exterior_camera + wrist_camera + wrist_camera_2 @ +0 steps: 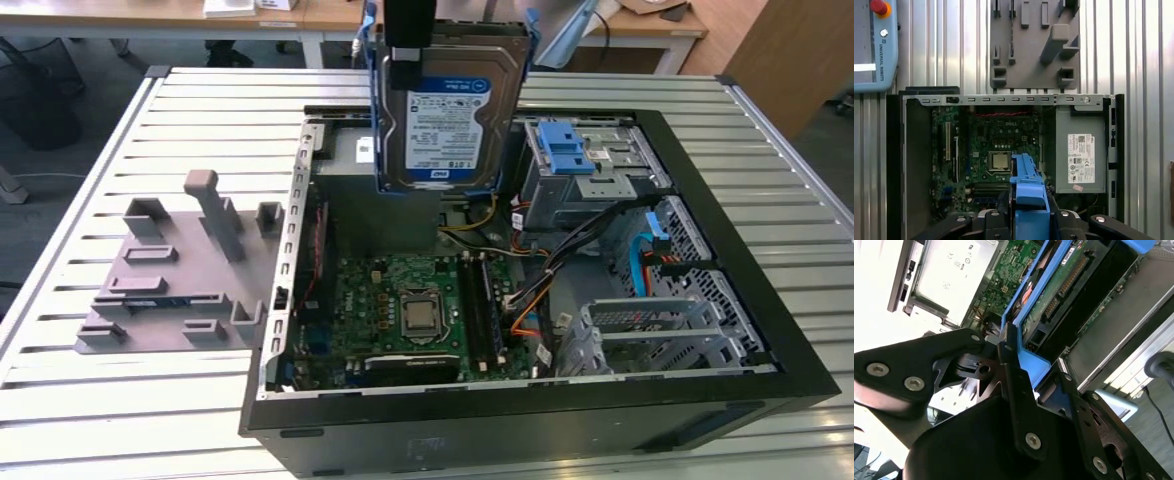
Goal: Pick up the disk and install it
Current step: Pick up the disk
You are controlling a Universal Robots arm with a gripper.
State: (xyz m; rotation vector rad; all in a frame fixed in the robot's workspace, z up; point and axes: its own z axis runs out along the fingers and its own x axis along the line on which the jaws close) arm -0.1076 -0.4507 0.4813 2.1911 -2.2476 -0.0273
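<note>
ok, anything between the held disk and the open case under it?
Nothing visible. The end effector grips the disk above the open case; loose cables lie lower inside, beside the drive cage.

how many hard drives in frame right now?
1: the disk, upright in blue rails, held by the gripper above the open computer case. The drive bays might hide another.
</note>
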